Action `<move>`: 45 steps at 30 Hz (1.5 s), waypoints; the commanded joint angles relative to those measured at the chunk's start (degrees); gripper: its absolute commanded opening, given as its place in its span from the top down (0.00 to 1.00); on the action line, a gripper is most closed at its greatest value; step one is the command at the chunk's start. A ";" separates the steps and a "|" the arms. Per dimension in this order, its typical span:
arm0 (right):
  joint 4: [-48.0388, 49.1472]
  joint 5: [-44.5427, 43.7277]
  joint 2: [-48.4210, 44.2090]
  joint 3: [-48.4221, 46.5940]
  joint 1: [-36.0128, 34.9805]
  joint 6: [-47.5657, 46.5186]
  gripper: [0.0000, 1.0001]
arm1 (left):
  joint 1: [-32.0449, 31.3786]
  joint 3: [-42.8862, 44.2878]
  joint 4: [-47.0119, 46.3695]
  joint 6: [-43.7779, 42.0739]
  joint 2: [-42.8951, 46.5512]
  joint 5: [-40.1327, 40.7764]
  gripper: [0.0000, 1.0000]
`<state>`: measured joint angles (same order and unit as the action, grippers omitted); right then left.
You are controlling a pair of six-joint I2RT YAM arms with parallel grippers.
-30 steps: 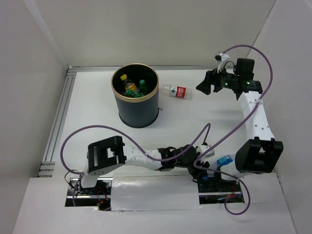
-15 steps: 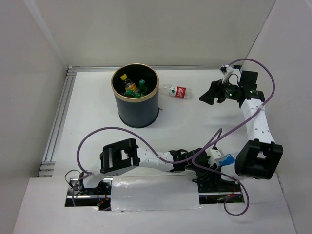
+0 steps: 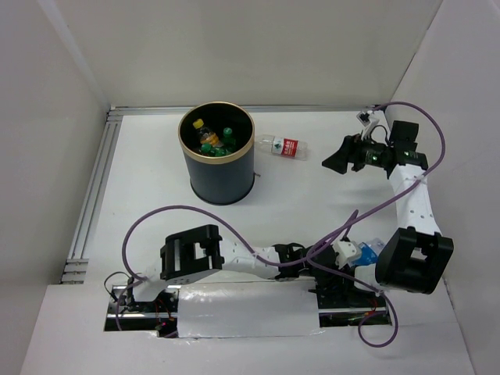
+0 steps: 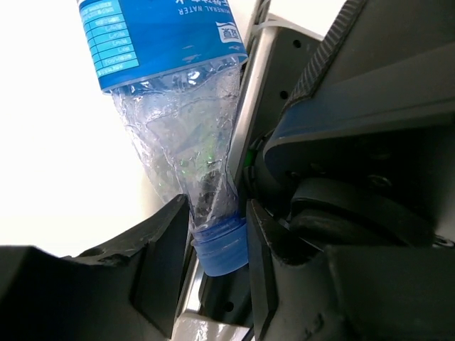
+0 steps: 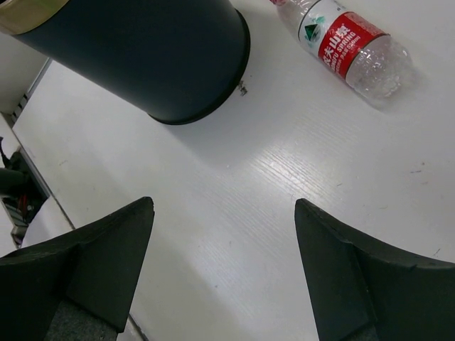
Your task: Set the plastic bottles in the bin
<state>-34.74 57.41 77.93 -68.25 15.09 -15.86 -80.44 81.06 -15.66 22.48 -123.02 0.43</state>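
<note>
The dark bin with a gold rim stands at the back left and holds several green and yellow-capped bottles. It also shows in the right wrist view. A red-and-white labelled bottle lies on the table just right of the bin, seen too in the right wrist view. My right gripper hovers right of it, open and empty. My left gripper is stretched to the near right and is shut on the neck of a crushed clear bottle with a blue label and blue cap, beside the right arm's base.
Purple cables loop over the near table. The right arm's base stands right against the blue-capped bottle. An aluminium rail runs along the left edge. White walls close in the back and both sides.
My left arm has reached further right along the near edge, up to the blue-capped bottle. My right gripper has moved a little toward the near edge and down.
</note>
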 commanded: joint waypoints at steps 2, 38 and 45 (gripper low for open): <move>-0.24 1.83 -2.43 0.57 0.99 0.39 0.13 | -0.85 0.86 11.08 -2.18 -3.97 6.07 0.59; 1.77 2.62 -4.18 2.24 2.05 0.39 0.00 | 2.83 -15.56 13.46 5.02 11.99 24.34 1.00; 9.33 0.51 -1.47 -1.62 3.10 2.05 0.00 | 5.74 -22.52 18.99 1.61 38.42 31.38 1.00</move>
<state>-31.59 58.28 76.25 -66.54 17.41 -15.18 -75.57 57.89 1.87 25.61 -95.74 26.39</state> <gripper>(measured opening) 0.999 0.494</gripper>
